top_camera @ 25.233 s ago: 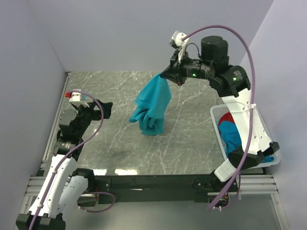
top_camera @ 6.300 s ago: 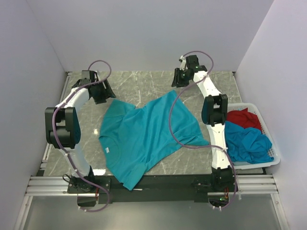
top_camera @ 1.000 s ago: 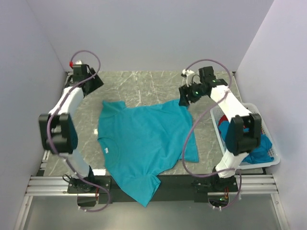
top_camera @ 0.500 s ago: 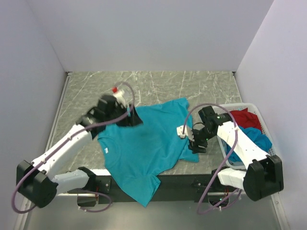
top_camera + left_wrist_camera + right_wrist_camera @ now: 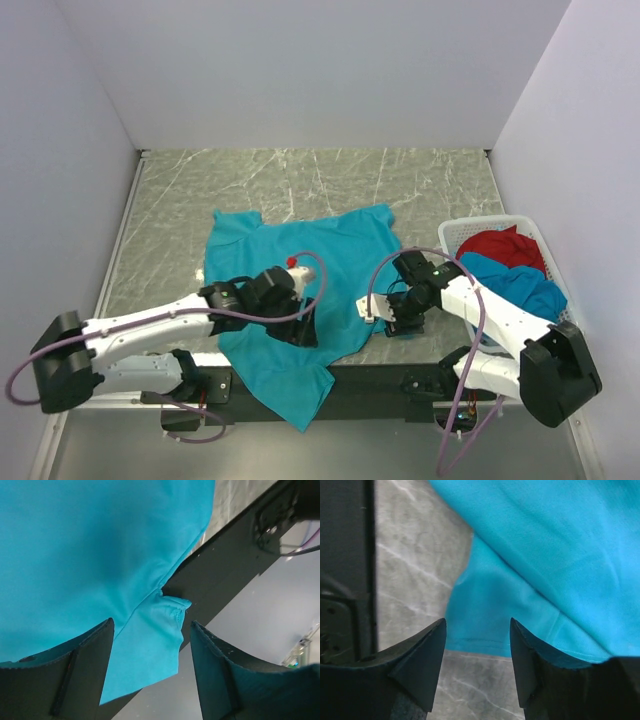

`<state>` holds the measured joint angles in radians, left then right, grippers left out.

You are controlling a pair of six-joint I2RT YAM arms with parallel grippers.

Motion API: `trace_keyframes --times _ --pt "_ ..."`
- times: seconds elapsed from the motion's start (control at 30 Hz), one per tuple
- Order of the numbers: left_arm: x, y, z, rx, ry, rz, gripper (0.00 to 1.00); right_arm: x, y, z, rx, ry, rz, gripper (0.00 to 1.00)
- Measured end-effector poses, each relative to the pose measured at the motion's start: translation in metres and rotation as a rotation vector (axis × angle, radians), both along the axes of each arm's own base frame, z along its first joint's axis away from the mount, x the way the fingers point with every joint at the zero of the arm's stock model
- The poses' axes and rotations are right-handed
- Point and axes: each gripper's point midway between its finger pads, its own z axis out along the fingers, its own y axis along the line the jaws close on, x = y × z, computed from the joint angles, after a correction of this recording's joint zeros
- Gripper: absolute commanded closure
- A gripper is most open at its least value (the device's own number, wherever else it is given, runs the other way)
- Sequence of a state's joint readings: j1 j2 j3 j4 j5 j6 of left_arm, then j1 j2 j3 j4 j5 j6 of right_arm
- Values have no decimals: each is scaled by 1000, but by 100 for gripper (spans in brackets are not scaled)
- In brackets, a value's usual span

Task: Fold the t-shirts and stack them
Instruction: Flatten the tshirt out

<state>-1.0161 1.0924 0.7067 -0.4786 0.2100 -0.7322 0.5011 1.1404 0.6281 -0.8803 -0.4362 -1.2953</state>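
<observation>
Top view. The teal t-shirt (image 5: 300, 270) lies spread flat on the marble table (image 5: 420, 190), collar to the left, one sleeve hanging over the near edge onto the black rail (image 5: 380, 380). My left gripper (image 5: 298, 328) sits over the near left part of the shirt, just short of that hanging sleeve. My right gripper (image 5: 400, 322) is at the shirt's near right corner. A red t-shirt (image 5: 500, 245) and a blue t-shirt (image 5: 520, 285) wait bunched in the white basket (image 5: 455, 232) at the right. Nothing is folded or stacked yet, as I judge it.

Left wrist view. My fingers (image 5: 80, 675) stand apart with nothing between them. The hanging sleeve (image 5: 150, 645) sits below the gap, its hem puckered, draped past the table edge over the black rail. To do this well I should come down on the sleeve's root, not the loose hem, and pinch a single layer.

Right wrist view. My fingers (image 5: 420, 665) are spread and empty. The shirt's corner (image 5: 490, 620) lies flat on the marble between them, hem edge nearest me, with a slight crease where a second fold of cloth overlaps it. I would slide one finger under the hem before closing, and lift in step with the left side so the cloth stays taut.
</observation>
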Motion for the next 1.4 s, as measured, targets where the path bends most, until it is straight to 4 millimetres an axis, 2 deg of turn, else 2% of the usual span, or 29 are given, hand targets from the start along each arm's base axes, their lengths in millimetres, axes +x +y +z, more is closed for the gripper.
trace_keyframes --times 0.17,0.3,0.37,0.4,0.47,0.5,0.6,0.63,0.7,0.73,0.77,0.87,1.03,1.07,1.1,1.2,1.33,1.4 --pt "-21 -19 -35 70 39 -66 33 9 2 -8 -34 -37 -17 45" --pt "-40 -14 -72 159 85 -101 34 11 1 -13 -50 -49 -35 50" --pt "-46 -11 -80 178 103 -109 34 10 1 -15 -57 -47 -40 52" --pt "-48 -13 -80 171 101 -112 35 10 0 -16 -60 -45 -45 57" --pt "-49 -16 -79 158 97 -113 41 8 -1 -19 -71 -36 -51 64" --pt "-49 -16 -80 158 95 -111 45 7 -2 -20 -76 -31 -55 71" --pt "-47 -14 -85 174 93 -99 58 7 -2 -22 -84 -20 -73 81" --pt "-46 -14 -86 179 89 -93 70 7 -3 -22 -87 -18 -80 84" --pt "-42 -12 -90 198 78 -75 81 8 -3 -22 -92 -16 -99 92" --pt "-41 -11 -91 203 77 -67 92 9 -5 -20 -99 -22 -112 93" --pt "-39 -10 -92 210 73 -55 98 11 -5 -19 -102 -28 -125 95" --pt "-38 -10 -92 218 64 -43 100 24 -9 -4 -100 -77 -174 99" --pt "-37 5 -91 272 52 -10 100 50 -27 37 -81 -207 -268 97" --pt "-37 9 -91 283 50 -4 100 51 -32 43 -85 -225 -276 94" --pt "-36 13 -90 294 48 3 100 49 -36 46 -89 -234 -277 85" --pt "-38 22 -84 307 48 14 100 29 -48 45 -125 -198 -251 71" --pt "-41 30 -76 311 55 34 100 -3 -63 32 -188 -110 -229 67" --pt "-43 36 -74 322 67 47 100 -10 -68 32 -203 -99 -226 66"
